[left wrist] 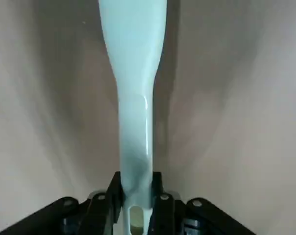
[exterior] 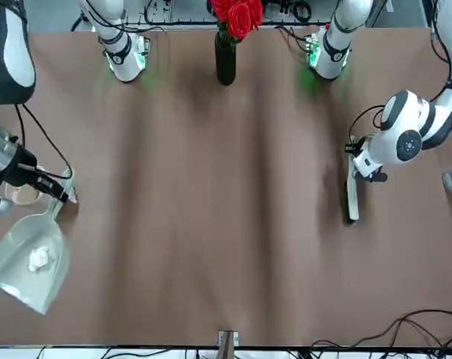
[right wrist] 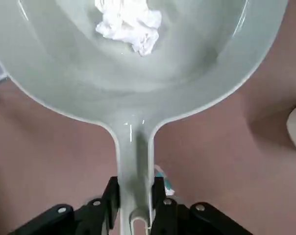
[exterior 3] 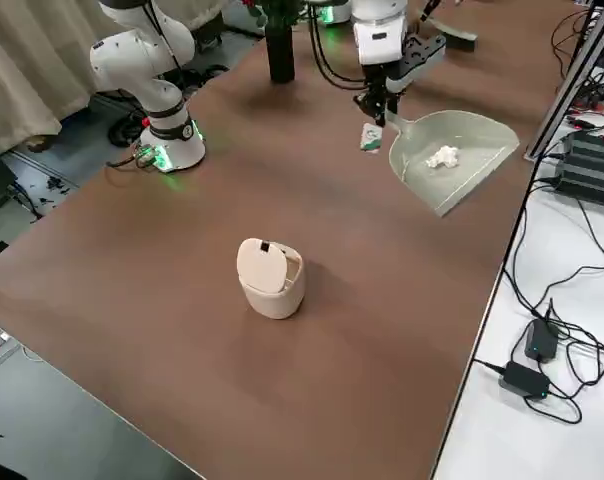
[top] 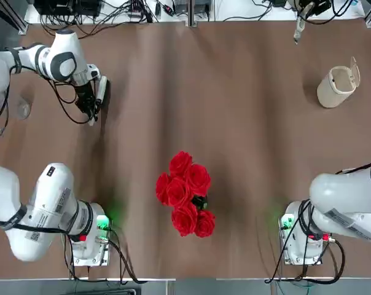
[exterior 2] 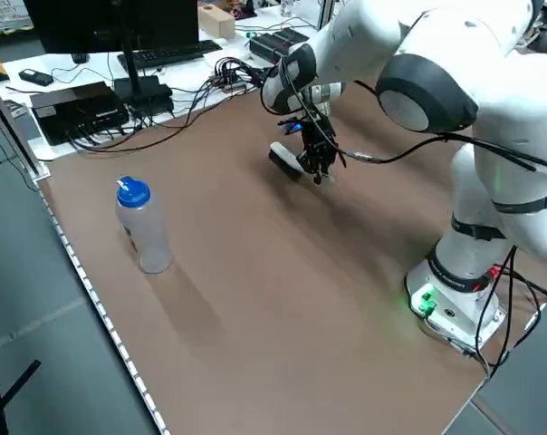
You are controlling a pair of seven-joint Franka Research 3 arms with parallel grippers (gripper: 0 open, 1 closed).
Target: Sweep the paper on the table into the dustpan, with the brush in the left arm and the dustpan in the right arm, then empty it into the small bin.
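White paper [right wrist: 129, 23] sits crumpled inside the dustpan [exterior 3: 448, 160], scoop raised off the table [top: 234, 123] and roughly level. Right gripper [right wrist: 133, 196] is clamped on the pan's stubby handle, arm stretched out toward the far right part of the table, wrist pointing down. Bin [exterior 3: 270, 277] stands on the table, well apart from the pan, flap lid tilted up. Left gripper [left wrist: 134, 188] is clenched on the brush [exterior: 352, 196] handle, arm folded out to its own side, elbow bent, gripper pointing down, brush low over the table. Roses [top: 185, 193] stand between the two arm bases. Bottle [exterior 2: 142, 227] near the left table edge.
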